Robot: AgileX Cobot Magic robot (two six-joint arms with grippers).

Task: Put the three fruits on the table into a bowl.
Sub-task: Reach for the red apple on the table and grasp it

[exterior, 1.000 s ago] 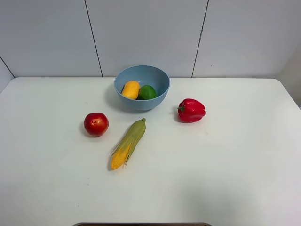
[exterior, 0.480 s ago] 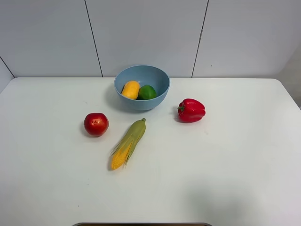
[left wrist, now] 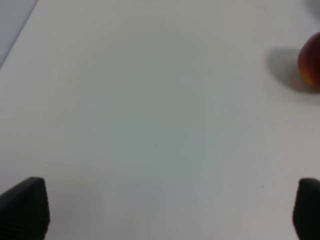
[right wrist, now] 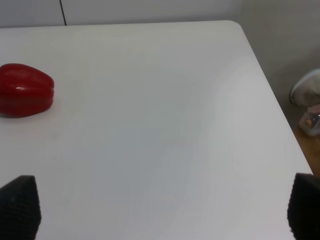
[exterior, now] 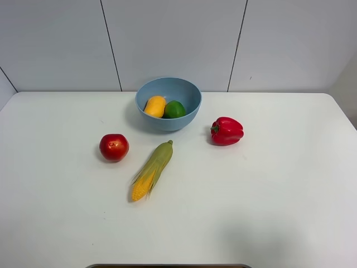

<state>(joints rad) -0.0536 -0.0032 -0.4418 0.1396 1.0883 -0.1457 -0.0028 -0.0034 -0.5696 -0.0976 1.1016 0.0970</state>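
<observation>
The left gripper (left wrist: 160,212) is standing wide open, gripping nothing, over the bare table (left wrist: 150,125). The red apple (left wrist: 311,67) is resting on the table well ahead of it, in line with one fingertip. The right gripper (right wrist: 160,210) is likewise standing wide open and empty, and the bell pepper (right wrist: 25,90) is lying ahead, toward one finger. Farther out, the bowl (exterior: 167,124) is holding the orange-yellow fruit (exterior: 155,106) and the green fruit (exterior: 174,109), which are touching. The corn cob (exterior: 152,170) is lying near the apple.

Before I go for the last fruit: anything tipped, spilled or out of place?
Nothing stands out. The bowl sits upright holding the orange-yellow fruit and the lime; apple, corn cob and bell pepper lie apart on the table.
</observation>
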